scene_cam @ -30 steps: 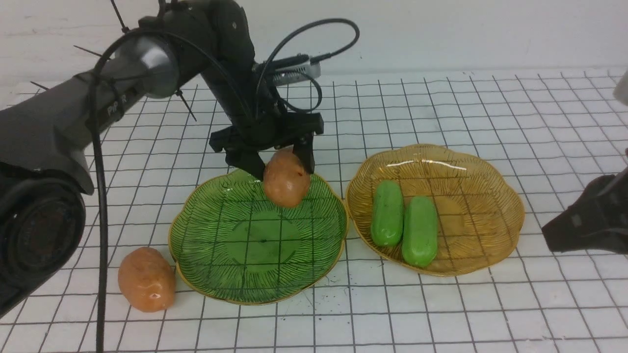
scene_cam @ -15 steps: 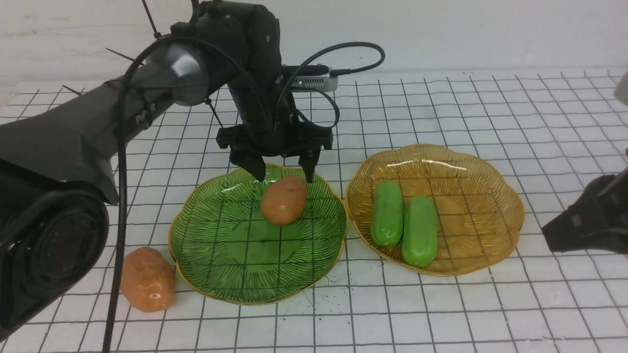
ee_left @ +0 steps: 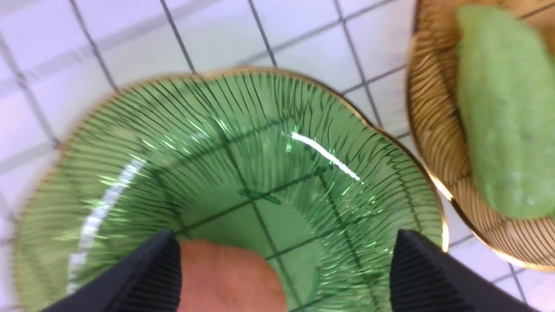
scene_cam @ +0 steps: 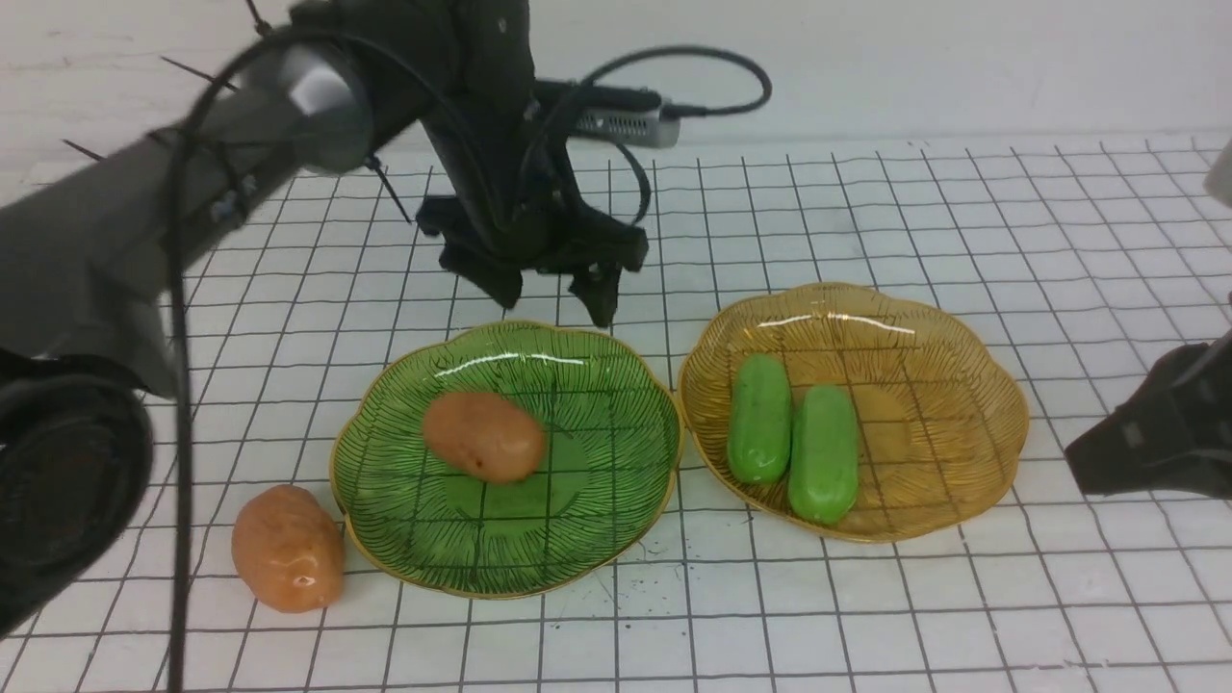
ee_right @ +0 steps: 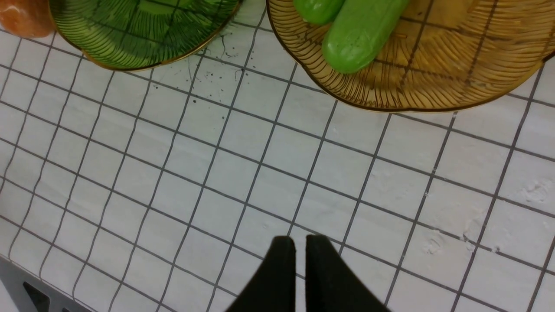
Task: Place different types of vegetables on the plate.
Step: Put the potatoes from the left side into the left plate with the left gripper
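The left gripper (scene_cam: 551, 303) hangs with its fingers spread wide and empty over the far rim of the green plate (scene_cam: 616, 481), where one potato (scene_cam: 484, 436) lies free. Outward from there, the other potato (scene_cam: 287, 549) sits on the table (scene_cam: 866, 616) just off that plate's near-left edge, its long axis running near to far, so the left arm is much the nearer. The right gripper (ee_right: 300, 249), fingers pressed together, hangs to the near right of the amber plate (scene_cam: 943, 414), which holds both cucumbers (scene_cam: 759, 419)

no readable text, no labels, no numbers in any view
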`<state>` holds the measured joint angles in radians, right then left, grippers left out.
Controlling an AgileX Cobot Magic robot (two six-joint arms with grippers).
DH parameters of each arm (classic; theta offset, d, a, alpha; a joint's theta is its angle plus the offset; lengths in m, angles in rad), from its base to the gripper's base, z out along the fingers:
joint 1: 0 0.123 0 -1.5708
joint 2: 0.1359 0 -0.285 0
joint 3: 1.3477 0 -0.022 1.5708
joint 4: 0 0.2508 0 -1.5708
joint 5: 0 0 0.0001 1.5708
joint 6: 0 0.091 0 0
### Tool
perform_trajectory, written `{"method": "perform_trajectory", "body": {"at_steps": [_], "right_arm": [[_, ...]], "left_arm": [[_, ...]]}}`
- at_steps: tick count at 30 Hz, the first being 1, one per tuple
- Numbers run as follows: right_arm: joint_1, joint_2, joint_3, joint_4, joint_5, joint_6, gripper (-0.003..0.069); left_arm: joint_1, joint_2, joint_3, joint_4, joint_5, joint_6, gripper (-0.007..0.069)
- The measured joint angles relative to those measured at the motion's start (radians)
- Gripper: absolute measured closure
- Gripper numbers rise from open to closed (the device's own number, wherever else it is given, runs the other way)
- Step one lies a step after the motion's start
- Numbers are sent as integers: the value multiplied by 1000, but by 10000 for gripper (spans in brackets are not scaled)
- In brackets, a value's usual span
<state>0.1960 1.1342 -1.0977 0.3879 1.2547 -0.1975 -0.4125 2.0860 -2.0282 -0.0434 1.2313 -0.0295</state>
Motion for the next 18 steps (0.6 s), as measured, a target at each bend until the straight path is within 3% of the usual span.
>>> {"method": "perform_trajectory", "body": {"at_steps": [8, 12, 13, 15, 16, 17, 18], "right_arm": [[0, 0, 0, 0, 0, -12, 633], [0, 0, 0, -1, 0, -23, 633], [0, 0, 0, -1, 0, -24, 633], [0, 0, 0, -1, 0, -25, 633], [0, 0, 0, -1, 0, -25, 633], [0, 0, 0, -1, 0, -25, 633], [0, 0, 0, -1, 0, -25, 633]], "left_arm": [[0, -166, 37, 96, 4, 30, 41], [3, -284, 203, 251, 4, -30, 92], [8, -311, 269, 287, 4, -47, 127], [55, -371, 427, 318, 4, -79, 287], [61, -374, 439, 318, 4, -83, 302], [110, -394, 522, 318, 4, -114, 413], [145, -401, 566, 316, 4, -137, 478]]}}
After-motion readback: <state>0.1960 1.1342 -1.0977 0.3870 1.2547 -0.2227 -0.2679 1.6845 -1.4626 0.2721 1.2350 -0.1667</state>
